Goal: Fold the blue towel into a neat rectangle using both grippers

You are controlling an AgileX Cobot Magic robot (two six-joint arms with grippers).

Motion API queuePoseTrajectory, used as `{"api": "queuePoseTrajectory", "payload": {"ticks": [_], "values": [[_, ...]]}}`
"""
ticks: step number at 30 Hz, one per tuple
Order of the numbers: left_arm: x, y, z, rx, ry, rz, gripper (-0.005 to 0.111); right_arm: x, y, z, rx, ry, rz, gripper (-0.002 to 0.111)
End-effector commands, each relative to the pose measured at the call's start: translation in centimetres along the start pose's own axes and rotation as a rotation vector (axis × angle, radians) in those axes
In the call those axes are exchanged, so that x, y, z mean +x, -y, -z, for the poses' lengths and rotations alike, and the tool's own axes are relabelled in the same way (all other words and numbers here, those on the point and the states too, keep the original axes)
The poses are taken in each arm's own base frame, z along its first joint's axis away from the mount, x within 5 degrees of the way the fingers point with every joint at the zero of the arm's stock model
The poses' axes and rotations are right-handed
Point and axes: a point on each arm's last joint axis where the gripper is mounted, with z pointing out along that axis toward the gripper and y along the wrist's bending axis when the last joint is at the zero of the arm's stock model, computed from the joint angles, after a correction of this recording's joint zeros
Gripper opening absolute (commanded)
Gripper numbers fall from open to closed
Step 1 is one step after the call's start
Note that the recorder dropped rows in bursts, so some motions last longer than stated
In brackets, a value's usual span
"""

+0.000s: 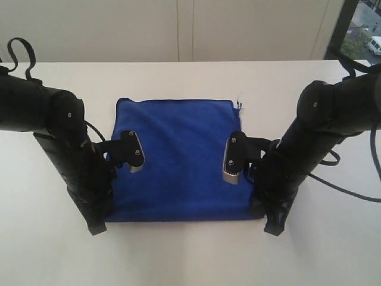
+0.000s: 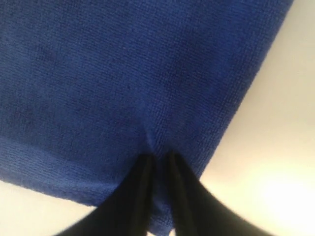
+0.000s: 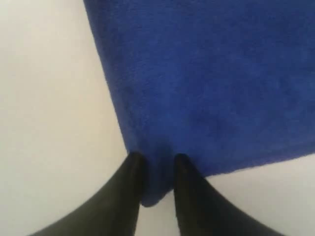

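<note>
Lying flat on the white tabletop [image 1: 190, 256], the deep-blue fuzzy microfibre towel [image 1: 178, 155] has both near corners hidden in the exterior view by the bulky black arms [image 1: 77, 161], which trail looped cables [image 1: 351, 185]. Up close, the left black pincer gripper [image 2: 158, 156] has its fingers slightly apart astride a puckered ridge of cloth by the towel's edge. The right black pincer gripper [image 3: 156, 158] stands wider apart, straddling a towel corner on the table.

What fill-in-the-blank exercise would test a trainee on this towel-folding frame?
1. The blue towel lies spread on a ___ table.
2. A ___ of the towel sits between the fingertips of the right gripper.
3. The fingertips of the left gripper straddle fabric whose colour is ___.
Missing words: white; corner; blue.
</note>
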Motion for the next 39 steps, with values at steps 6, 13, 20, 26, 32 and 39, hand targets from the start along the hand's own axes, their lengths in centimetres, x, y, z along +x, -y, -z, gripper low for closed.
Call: {"api": "queuePoseTrajectory", "payload": {"ticks": [6,13,20,26,32,39], "values": [[-0.3,0.2,1.7,-0.015,0.016,-0.02,0.05,-0.2,-0.3,1.3,0.03,0.021,0.022,0.043],[0.0,0.4,4.8,-0.093,0.038,-0.064,0.05,-0.8,-0.6,4.1,0.113,0.082,-0.022,0.043],[-0.4,-1.2,6.8,-0.269,0.195,0.101,0.02,-2.3,1.1,7.1,0.28,0.242,-0.37,0.024],[0.4,-3.2,7.3,-0.331,0.28,0.281,0.0,-2.4,4.1,8.0,0.322,0.326,-0.635,0.009],[1.6,-4.4,7.6,-0.331,0.296,0.455,0.0,-2.3,8.7,7.6,0.324,0.346,-0.786,0.007],[1.8,-4.6,7.6,-0.32,0.312,0.552,0.0,-3.7,14.1,5.8,0.307,0.376,-0.876,0.007]]}}
